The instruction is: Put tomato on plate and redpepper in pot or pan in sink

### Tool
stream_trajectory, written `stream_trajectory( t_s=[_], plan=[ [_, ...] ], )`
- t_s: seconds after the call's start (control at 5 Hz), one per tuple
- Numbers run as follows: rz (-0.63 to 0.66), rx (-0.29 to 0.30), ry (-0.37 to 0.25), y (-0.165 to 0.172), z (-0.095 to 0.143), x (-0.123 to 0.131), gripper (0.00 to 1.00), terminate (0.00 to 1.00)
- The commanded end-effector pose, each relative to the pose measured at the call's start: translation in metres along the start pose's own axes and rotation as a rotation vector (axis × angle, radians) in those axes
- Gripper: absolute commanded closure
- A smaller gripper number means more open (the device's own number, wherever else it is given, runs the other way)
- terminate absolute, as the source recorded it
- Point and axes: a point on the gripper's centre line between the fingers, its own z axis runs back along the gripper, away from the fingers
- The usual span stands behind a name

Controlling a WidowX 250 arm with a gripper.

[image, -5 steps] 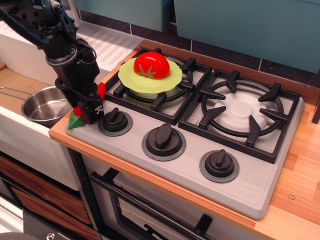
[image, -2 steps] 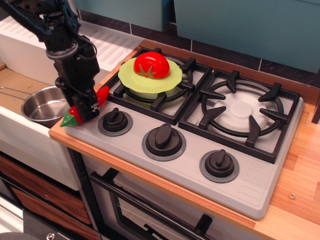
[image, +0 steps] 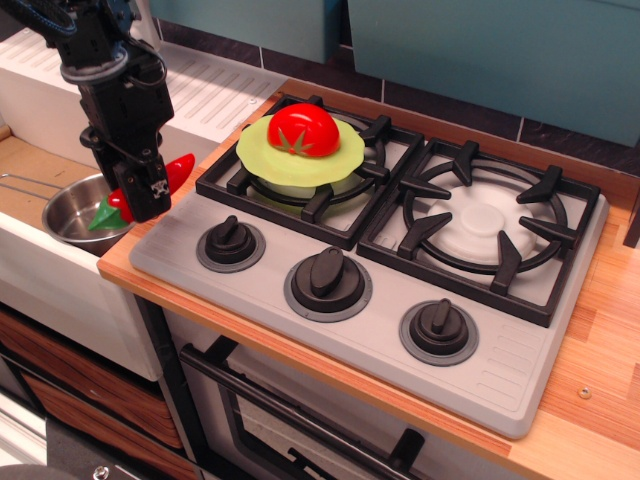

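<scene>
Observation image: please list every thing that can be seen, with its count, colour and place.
tomato: 1, red, on the plate.
plate: 1, lime green, on the left burner.
redpepper: 1, red with green stem cap, held in the tool over the pot's right edge.
pot: 1, steel, in the sink.
sink: 1, white, left of the stove.
stove: 1, grey, on the wooden counter.
burner grates: 2, black.
knobs: 3, black, front row.
tool: 1, black, shut on the redpepper.
</scene>
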Motion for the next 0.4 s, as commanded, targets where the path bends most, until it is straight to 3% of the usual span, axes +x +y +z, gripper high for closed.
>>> stream_trajectory(
  t_s=[0.0, 0.2],
  plan=[
    [-0.090, 0.063, -0.045, 0.042, 0.021, 0.010, 1.00, 0.00],
    [-0.123, 0.061, -0.046, 0.062, 0.020, 0.013, 1.00, 0.00]
  ],
)
